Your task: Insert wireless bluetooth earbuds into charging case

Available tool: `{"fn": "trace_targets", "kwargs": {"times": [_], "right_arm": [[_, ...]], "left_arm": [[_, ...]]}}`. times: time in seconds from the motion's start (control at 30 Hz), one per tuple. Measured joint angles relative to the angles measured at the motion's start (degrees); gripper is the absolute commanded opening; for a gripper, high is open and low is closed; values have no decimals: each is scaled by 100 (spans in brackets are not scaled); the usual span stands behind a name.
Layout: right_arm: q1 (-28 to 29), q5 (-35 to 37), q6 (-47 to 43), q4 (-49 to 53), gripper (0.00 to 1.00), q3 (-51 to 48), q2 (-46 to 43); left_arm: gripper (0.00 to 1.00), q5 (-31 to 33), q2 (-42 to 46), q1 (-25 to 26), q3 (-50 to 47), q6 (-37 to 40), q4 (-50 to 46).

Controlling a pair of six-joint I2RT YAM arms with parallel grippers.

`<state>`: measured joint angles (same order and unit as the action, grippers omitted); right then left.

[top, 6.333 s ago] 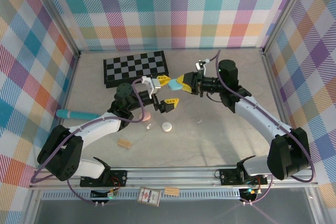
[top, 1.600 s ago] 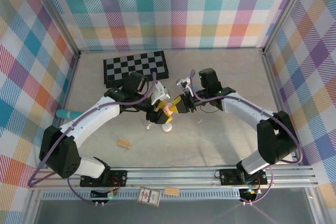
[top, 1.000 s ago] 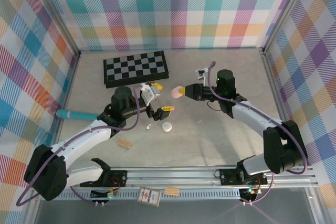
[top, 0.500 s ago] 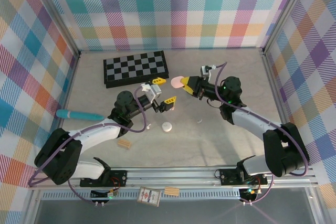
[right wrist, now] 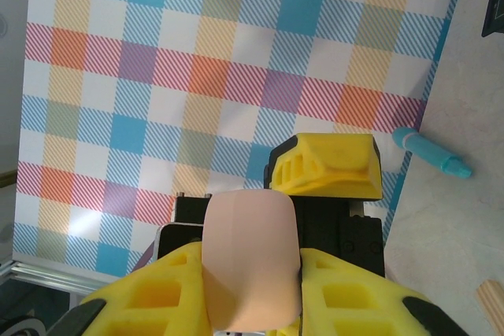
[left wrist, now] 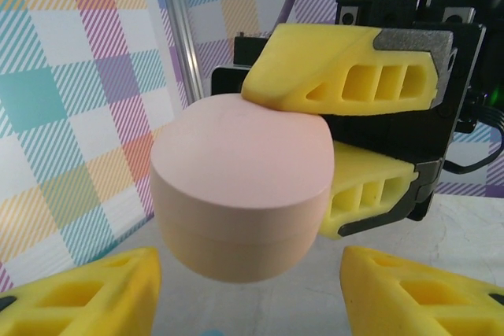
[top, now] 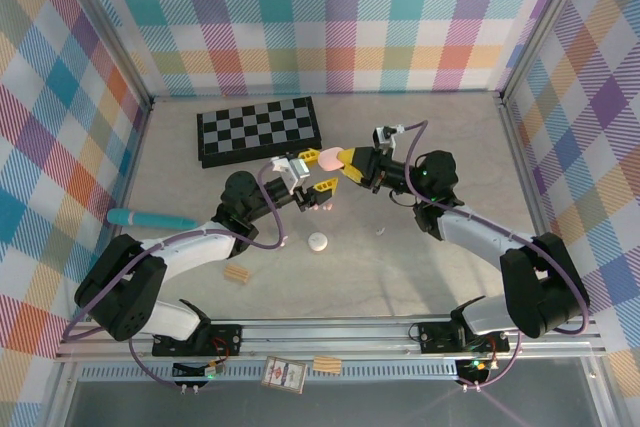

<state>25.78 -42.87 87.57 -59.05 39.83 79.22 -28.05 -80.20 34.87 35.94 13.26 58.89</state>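
**Desk:** Jaws on the right gripper [right wrist: 252, 293], what are you logging?

**Operator:** I'm logging them as clamping a pink charging case [left wrist: 240, 186] and holding it up off the table [top: 420, 277]. My left wrist camera is showing one finger pressing its top and the other tucking under its far edge.

**Desk:** Left gripper [left wrist: 250, 273]?

**Operator:** Its jaws are standing apart, flanking the case without touching it.

**Desk:** Earbuds?

**Operator:** The overhead camera is showing me two white earbuds [top: 283, 241] lying on the table, either side of a white case [top: 318, 241]. The right wrist camera is catching a teal pen [right wrist: 431, 153].
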Motion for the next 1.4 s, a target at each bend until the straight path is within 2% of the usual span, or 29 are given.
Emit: {"fn": "trace_targets", "kwargs": {"times": [0.43, 0.53, 0.6, 0.87, 1.1, 1.3, 1.4], "right_arm": [[66, 39, 162, -186, 1, -74, 111], [79, 42, 160, -186, 1, -74, 111], [83, 44, 160, -184, 1, -74, 111], [87, 44, 157, -175, 1, -74, 111], [94, 46, 133, -46, 1, -149, 107], [94, 48, 59, 129, 0, -186, 55], [94, 48, 50, 125, 0, -186, 39]], "left_arm": [[47, -61, 0, 24, 33, -17, 15], [48, -55, 0, 24, 33, -20, 15], [52, -63, 0, 24, 33, -17, 13], [51, -87, 2, 26, 33, -17, 13], [55, -85, 2, 28, 35, -11, 17], [48, -98, 2, 28, 70, 2, 17], [50, -107, 2, 31, 74, 7, 15]]}}
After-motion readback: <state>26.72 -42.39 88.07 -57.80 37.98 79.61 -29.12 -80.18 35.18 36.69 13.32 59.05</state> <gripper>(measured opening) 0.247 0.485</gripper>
